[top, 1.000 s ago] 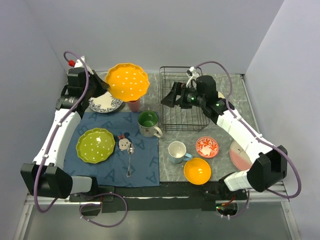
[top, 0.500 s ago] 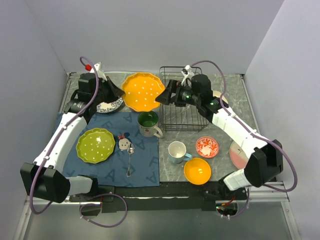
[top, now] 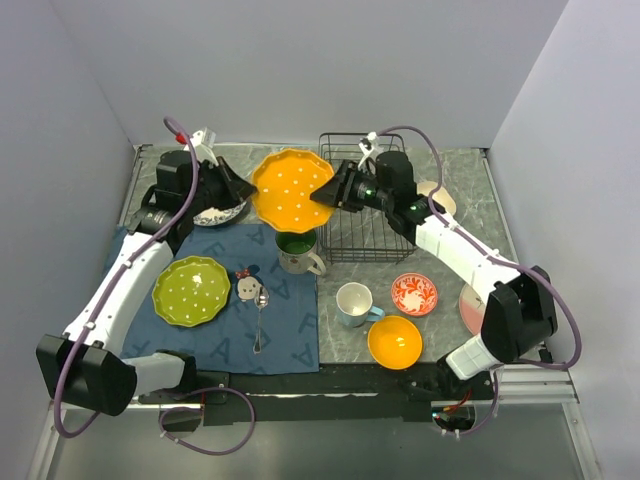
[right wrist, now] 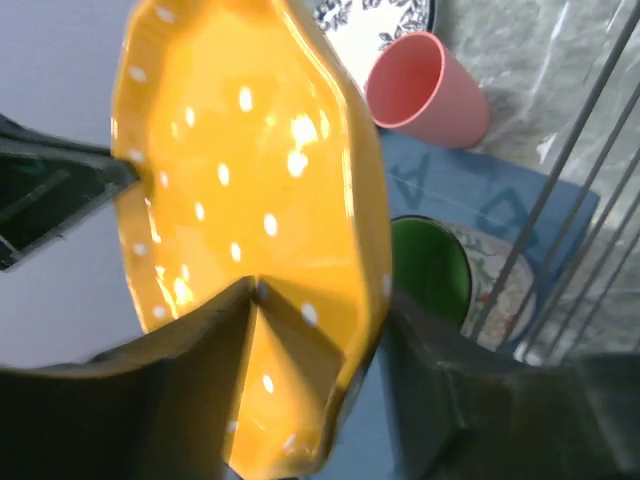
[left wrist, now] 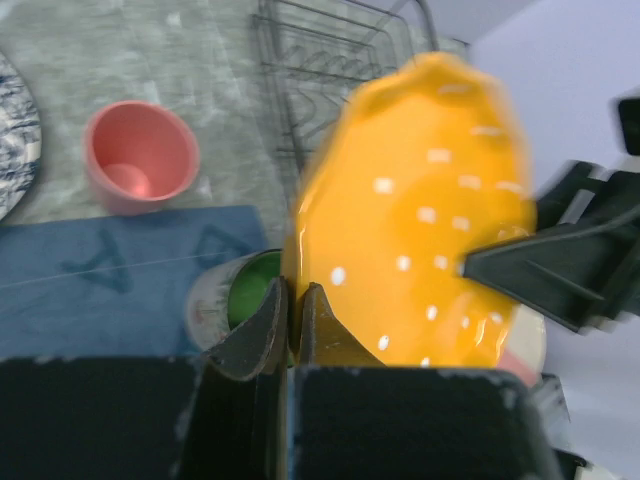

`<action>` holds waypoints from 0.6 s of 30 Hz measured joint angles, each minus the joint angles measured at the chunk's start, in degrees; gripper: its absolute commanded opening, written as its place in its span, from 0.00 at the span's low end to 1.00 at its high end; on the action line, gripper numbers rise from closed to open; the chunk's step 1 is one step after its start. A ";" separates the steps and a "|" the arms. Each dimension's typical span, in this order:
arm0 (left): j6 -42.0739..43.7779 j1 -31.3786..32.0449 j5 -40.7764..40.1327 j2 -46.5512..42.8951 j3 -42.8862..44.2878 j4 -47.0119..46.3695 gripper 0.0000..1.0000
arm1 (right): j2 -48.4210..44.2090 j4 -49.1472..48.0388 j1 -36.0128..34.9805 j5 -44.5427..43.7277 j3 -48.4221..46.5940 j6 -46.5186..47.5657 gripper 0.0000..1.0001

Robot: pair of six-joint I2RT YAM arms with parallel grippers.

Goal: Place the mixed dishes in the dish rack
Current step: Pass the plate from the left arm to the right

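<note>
The orange scalloped plate [top: 292, 190] hangs tilted in the air just left of the black wire dish rack [top: 370, 215], above a green-lined mug [top: 297, 245]. My left gripper [top: 249, 191] is shut on the plate's left rim; in the left wrist view its fingers [left wrist: 293, 295] pinch the plate [left wrist: 420, 220]. My right gripper [top: 325, 195] straddles the opposite rim. The right wrist view shows one finger on the plate's face [right wrist: 240, 200] and one behind it, the gripper [right wrist: 320, 295] still closing on it. A pink cup [right wrist: 430, 85] stands on the table behind.
On the blue mat [top: 230, 330] lie a lime-green plate [top: 191, 290] and a spoon [top: 260, 320]. A patterned plate [top: 215, 212] sits at the back left. A white mug [top: 353, 303], red-patterned dish [top: 414, 294], orange bowl [top: 394, 341] and pink plate [top: 478, 310] lie before the rack.
The left arm has carried the orange plate rightward to the rack. The right gripper has come left to meet it and is closing on its right rim.
</note>
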State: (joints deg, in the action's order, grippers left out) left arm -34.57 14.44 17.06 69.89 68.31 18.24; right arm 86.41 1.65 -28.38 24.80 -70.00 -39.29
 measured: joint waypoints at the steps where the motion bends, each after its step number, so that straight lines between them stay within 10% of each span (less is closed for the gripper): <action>1: 0.17 0.00 -0.07 0.00 -0.28 0.07 0.01 | -0.24 -0.59 0.00 -0.09 0.50 -0.37 0.28; 5: 0.70 -0.92 0.11 -0.20 -1.66 0.48 0.01 | -1.92 -4.79 0.74 1.55 1.95 -4.98 0.00; 14: 0.94 -0.85 0.37 -1.18 -1.66 0.00 0.03 | -3.17 -8.20 0.92 2.40 3.91 -7.17 0.00; 18: 1.25 -0.70 0.98 -1.33 -1.66 0.02 0.51 | -4.85 -9.31 0.90 2.16 5.73 -7.32 0.00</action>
State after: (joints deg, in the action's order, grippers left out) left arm -33.32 13.74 18.04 68.55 66.65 18.26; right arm 81.56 -7.66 -27.49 26.96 -64.27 -46.61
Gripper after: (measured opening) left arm 0.185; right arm 0.318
